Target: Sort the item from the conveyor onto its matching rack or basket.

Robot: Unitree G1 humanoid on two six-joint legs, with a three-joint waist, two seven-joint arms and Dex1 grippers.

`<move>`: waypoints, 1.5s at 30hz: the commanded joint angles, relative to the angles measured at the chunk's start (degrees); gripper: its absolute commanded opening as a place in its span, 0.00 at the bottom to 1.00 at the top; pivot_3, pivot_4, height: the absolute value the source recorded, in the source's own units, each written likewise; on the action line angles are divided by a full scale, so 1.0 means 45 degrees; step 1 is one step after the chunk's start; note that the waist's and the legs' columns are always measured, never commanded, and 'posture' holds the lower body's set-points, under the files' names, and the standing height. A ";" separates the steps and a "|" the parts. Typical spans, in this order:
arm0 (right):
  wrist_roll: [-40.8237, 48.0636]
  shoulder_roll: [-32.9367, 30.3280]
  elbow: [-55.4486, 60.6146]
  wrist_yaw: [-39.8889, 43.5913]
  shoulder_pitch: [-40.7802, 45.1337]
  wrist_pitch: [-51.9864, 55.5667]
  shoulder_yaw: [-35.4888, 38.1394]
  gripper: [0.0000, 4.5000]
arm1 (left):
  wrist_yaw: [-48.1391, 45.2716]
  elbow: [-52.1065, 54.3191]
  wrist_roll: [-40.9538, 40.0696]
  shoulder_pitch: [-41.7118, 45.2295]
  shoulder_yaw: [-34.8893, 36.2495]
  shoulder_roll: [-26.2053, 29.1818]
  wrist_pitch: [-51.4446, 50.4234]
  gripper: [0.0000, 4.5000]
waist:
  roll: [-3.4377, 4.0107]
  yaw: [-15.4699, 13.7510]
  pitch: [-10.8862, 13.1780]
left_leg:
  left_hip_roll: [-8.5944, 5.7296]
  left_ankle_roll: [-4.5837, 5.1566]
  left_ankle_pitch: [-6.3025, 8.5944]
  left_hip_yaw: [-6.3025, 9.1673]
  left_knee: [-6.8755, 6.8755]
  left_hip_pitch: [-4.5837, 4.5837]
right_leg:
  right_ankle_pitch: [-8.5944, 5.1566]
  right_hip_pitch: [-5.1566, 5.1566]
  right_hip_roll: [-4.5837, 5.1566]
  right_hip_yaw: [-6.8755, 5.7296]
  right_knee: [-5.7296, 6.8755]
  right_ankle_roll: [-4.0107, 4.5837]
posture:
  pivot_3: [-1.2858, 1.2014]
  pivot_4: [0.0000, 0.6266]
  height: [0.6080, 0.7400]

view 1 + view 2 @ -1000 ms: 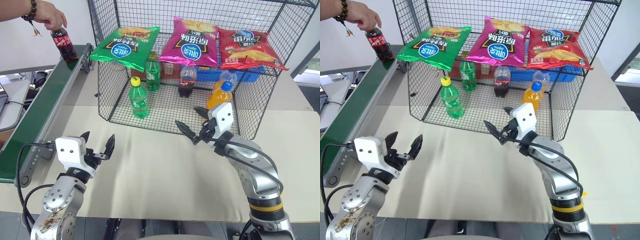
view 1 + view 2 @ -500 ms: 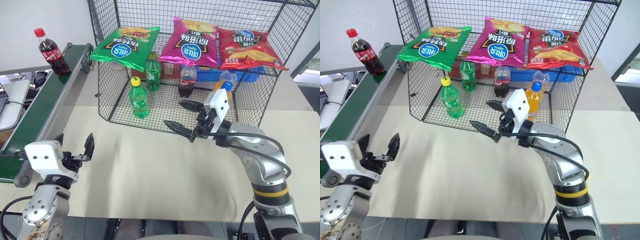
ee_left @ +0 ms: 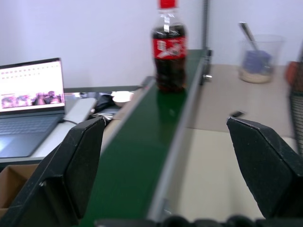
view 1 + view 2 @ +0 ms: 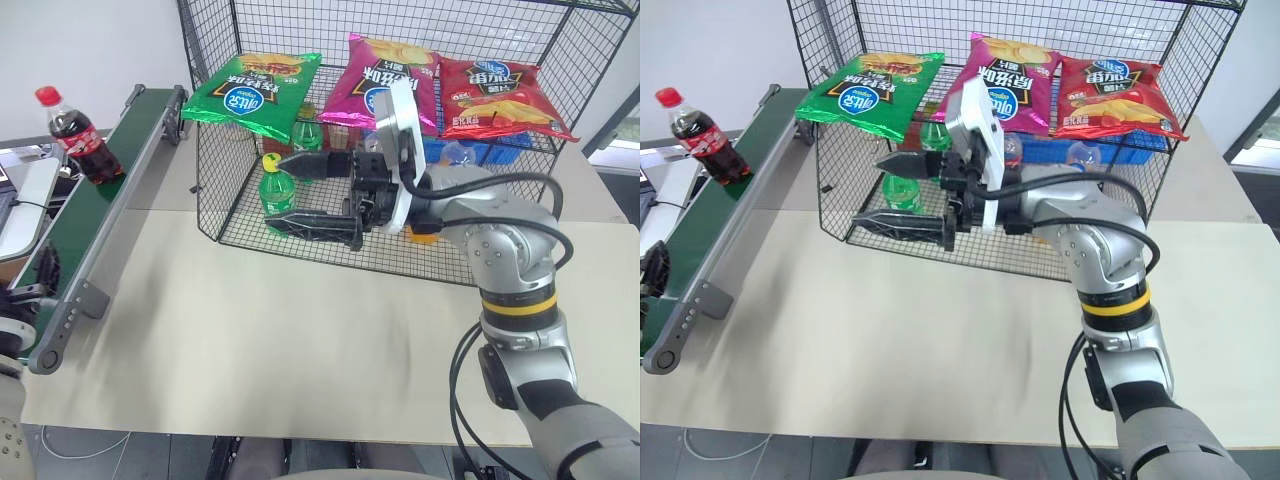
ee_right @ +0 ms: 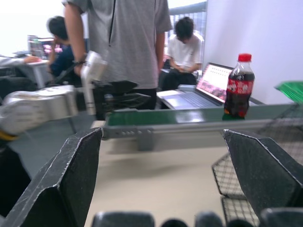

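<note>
A: Cola bottle (image 4: 77,148) stands upright on the conveyor (image 4: 95,215), upper left of the frame, untouched.

B: And the tools?

A: Right tool (image 4: 322,190) hangs spread wide and empty before the black wire cage (image 4: 520,215), mid-frame. Left tool (image 3: 165,156) is wide apart too, holding nothing, sighting up the belt at the bottle.

B: Advice?

A: I'd straddle the body below the label, centred, closing only once both fingers flank it; a glancing touch could topple it.
</note>
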State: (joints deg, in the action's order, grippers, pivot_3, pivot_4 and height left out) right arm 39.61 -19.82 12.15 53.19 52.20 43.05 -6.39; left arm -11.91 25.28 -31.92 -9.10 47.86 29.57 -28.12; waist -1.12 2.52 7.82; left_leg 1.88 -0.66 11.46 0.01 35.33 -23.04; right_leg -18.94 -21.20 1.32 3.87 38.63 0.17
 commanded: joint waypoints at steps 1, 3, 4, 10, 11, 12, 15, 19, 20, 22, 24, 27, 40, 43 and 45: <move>0.0215 0.0168 0.0038 0.0217 0.0636 -0.0173 0.0081 1.00 | -0.0641 -0.0648 -0.0642 0.0316 0.0242 0.0362 0.0116 0.97 | -0.0002 0.0014 -0.0001 | 0.0000 0.0000 0.0000 -0.0002 -0.0003 0.0001 | 0.0000 -0.0001 0.0005 -0.0002 0.0003 0.0000 | 0.52 0.24 1.00; 0.0202 0.0267 0.0087 0.0147 0.0687 -0.0146 0.0091 1.00 | -0.0823 -0.1129 -0.0441 0.0601 0.0059 0.0692 0.0244 0.97 | -0.0012 0.0000 -0.0004 | 0.0006 0.0000 0.0000 0.0005 -0.0004 0.0003 | 0.0000 -0.0001 0.0009 -0.0011 0.0010 0.0001 | 0.52 0.24 1.00; 0.0208 0.0302 0.0152 0.0101 0.0680 -0.0117 0.0103 1.00 | -0.0824 -0.1374 -0.0309 0.0782 0.0037 0.0837 0.0327 0.97 | -0.0014 -0.0002 -0.0003 | 0.0006 -0.0001 0.0000 0.0010 -0.0004 0.0001 | 0.0000 -0.0004 0.0011 -0.0011 0.0013 0.0001 | 0.52 0.24 1.00; 0.0096 0.0404 0.0389 -0.0229 0.0601 -0.0189 0.0145 1.00 | -0.0991 -0.2394 0.0041 0.1372 -0.0073 0.1391 0.0605 0.97 | -0.0014 0.0042 -0.0003 | 0.0006 -0.0001 0.0001 0.0002 -0.0010 0.0001 | 0.0001 -0.0024 0.0026 -0.0009 0.0038 0.0002 | 0.52 0.24 1.00; 0.0095 0.0394 0.0415 -0.0275 0.0599 -0.0185 0.0148 1.00 | -0.1004 -0.2489 0.0048 0.1459 -0.0092 0.1431 0.0608 0.97 | -0.0014 0.0042 -0.0003 | 0.0007 -0.0001 0.0001 0.0000 -0.0013 0.0001 | 0.0001 -0.0030 0.0028 -0.0009 0.0042 0.0002 | 0.52 0.24 1.00; 0.0091 0.0381 0.0442 -0.0322 0.0604 -0.0185 0.0149 1.00 | -0.1028 -0.2593 0.0107 0.1540 -0.0134 0.1468 0.0644 0.97 | -0.0014 0.0039 -0.0003 | 0.0010 -0.0001 0.0001 0.0000 -0.0013 0.0000 | 0.0001 -0.0032 0.0029 -0.0008 0.0044 0.0002 | 0.52 0.24 1.00; 0.0103 0.0364 0.0475 -0.0415 0.0640 -0.0179 0.0172 1.00 | -0.1033 -0.2939 0.0288 0.1772 -0.0194 0.1509 0.0806 0.97 | -0.0014 0.0024 -0.0003 | 0.0013 -0.0002 0.0001 0.0008 -0.0013 0.0001 | 0.0001 -0.0034 0.0047 -0.0008 0.0052 0.0003 | 0.52 0.24 1.00; 0.0149 0.0359 0.0535 -0.0508 0.0657 -0.0142 0.0184 1.00 | -0.0973 -0.3312 0.0324 0.1978 -0.0110 0.1407 0.0960 0.97 | -0.0014 0.0035 -0.0003 | 0.0013 -0.0002 0.0001 0.0009 -0.0013 0.0000 | 0.0002 -0.0035 0.0051 -0.0009 0.0051 0.0003 | 0.52 0.24 1.00; 0.0174 0.0362 0.0568 -0.0538 0.0661 -0.0119 0.0183 1.00 | -0.1013 -0.3344 0.0313 0.1985 -0.0104 0.1404 0.0954 0.97 | -0.0014 0.0040 -0.0003 | 0.0013 -0.0001 0.0001 0.0008 -0.0014 -0.0001 | 0.0002 -0.0036 0.0051 -0.0008 0.0051 0.0003 | 0.52 0.24 1.00; 0.0202 0.0372 0.0583 -0.0575 0.0682 -0.0096 0.0177 1.00 | -0.1026 -0.3467 0.0316 0.2059 -0.0104 0.1433 0.0980 0.97 | -0.0014 0.0034 -0.0003 | 0.0013 -0.0002 0.0001 0.0008 -0.0017 -0.0001 | 0.0002 -0.0041 0.0054 -0.0008 0.0052 0.0003 | 0.52 0.24 1.00; 0.0206 0.0387 0.0572 -0.0599 0.0715 -0.0093 0.0169 1.00 | -0.1042 -0.3641 0.0263 0.2152 -0.0081 0.1488 0.0975 0.97 | -0.0014 0.0030 -0.0003 | 0.0014 -0.0002 0.0001 0.0009 -0.0018 -0.0001 | 0.0002 -0.0041 0.0055 -0.0009 0.0053 0.0003 | 0.52 0.24 1.00; 0.0213 0.0422 0.0530 -0.0626 0.0789 -0.0094 0.0173 1.00 | -0.1078 -0.4184 0.0285 0.2286 0.0000 0.1636 0.0997 0.97 | -0.0015 0.0034 -0.0003 | 0.0015 -0.0002 0.0001 0.0010 -0.0018 -0.0001 | 0.0002 -0.0041 0.0056 -0.0010 0.0052 0.0003 | 0.52 0.24 1.00; 0.0158 0.0393 0.0543 -0.0715 0.0792 -0.0095 0.0174 1.00 | -0.1413 -0.5087 0.0223 0.2004 0.0305 0.1781 0.1443 0.68 | -0.0015 0.0031 -0.0002 | 0.0016 -0.0002 0.0001 0.0009 -0.0028 0.0000 | 0.0002 -0.0050 0.0075 -0.0017 0.0051 0.0004 | 0.52 0.24 1.00; -0.0023 0.0218 0.0698 -0.0593 0.0574 -0.0251 0.0057 1.00 | -0.1460 -0.4429 -0.0051 0.1660 0.0375 0.1602 0.1296 0.68 | -0.0015 0.0017 -0.0002 | 0.0018 -0.0002 0.0001 0.0010 -0.0032 -0.0001 | 0.0003 -0.0055 0.0082 -0.0018 0.0052 0.0005 | 0.52 0.24 1.00; -0.0038 0.0133 0.0784 -0.0598 0.0438 -0.0273 0.0072 1.00 | -0.1493 -0.3764 -0.0259 0.1398 0.0358 0.1557 0.1120 0.68 | -0.0019 0.0015 -0.0002 | 0.0018 -0.0002 0.0001 0.0011 -0.0032 -0.0003 | 0.0003 -0.0056 0.0091 -0.0019 0.0050 0.0006 | 0.52 0.24 1.00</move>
State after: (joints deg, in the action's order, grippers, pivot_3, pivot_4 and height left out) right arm 39.30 -18.98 13.26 50.18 53.69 42.99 -6.58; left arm -18.22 3.74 -31.64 -2.79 47.88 36.03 -23.33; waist -1.20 2.59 7.81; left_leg 1.96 -0.67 11.47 0.06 35.18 -23.06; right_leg -18.92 -21.46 1.76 3.78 38.84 0.19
